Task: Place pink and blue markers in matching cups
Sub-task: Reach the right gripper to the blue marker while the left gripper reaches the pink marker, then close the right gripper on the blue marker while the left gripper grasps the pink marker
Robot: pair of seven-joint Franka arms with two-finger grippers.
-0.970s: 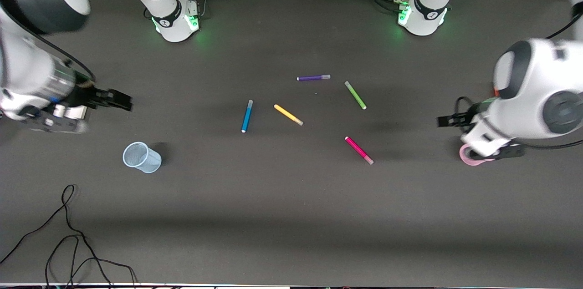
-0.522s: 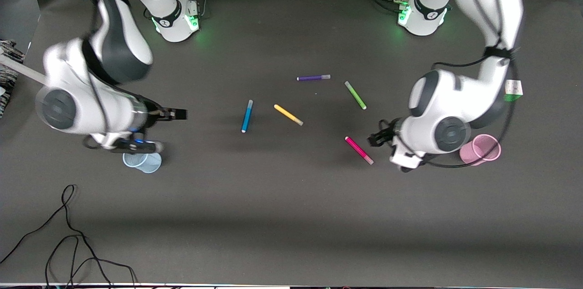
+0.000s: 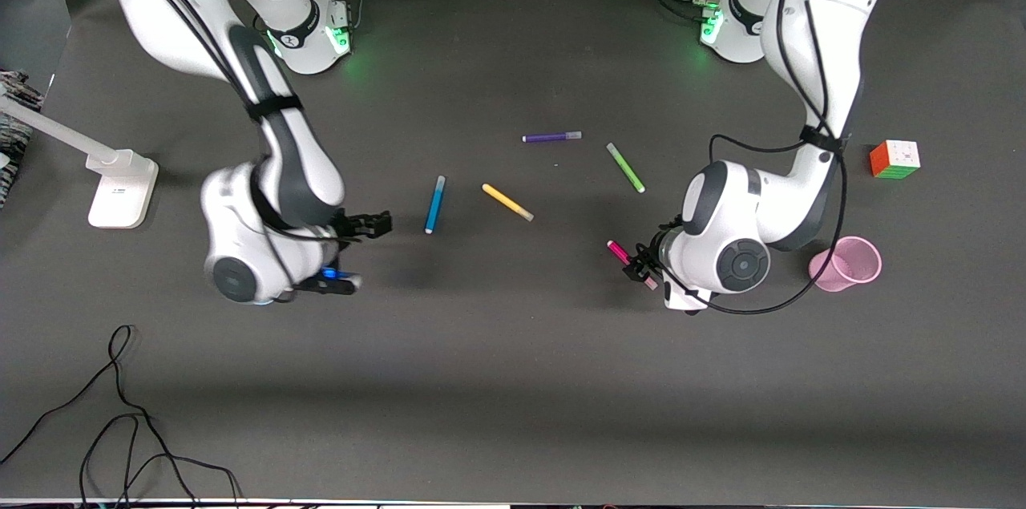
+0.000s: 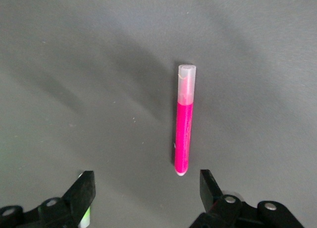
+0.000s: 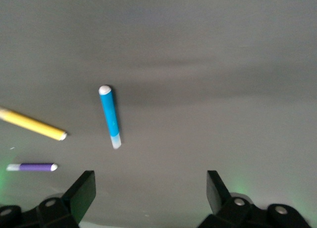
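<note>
The left gripper (image 3: 639, 267) hung low over the pink marker (image 3: 619, 252), its jaws spread wide with nothing between them; in the left wrist view the pink marker (image 4: 183, 124) lay flat on the tabletop (image 3: 513, 381) ahead of the two open fingertips (image 4: 85, 186), untouched. That marker lay toward the left arm's end of the tabletop, roughly midway between the robots' edge and the front camera's edge. The pink cup (image 3: 846, 264) stood close to the left arm's end edge, clear of the arm's wrist.

The right gripper (image 3: 377, 224) hovered over bare tabletop just beside the blue marker (image 3: 434, 204), on the side toward the right arm's end. Its jaws were also wide apart and empty, as the right wrist view showed, with the blue marker (image 5: 110, 116) lying ahead of them. The blue cup could not be seen; the right arm's wrist covered that part of the tabletop.

Around the middle lay a yellow marker (image 3: 507, 203), a green marker (image 3: 625, 167) and a purple marker (image 3: 551, 137). A colour cube (image 3: 894, 159) sat near the left arm's end edge, and a white lamp base (image 3: 120, 188) near the right arm's end edge.
</note>
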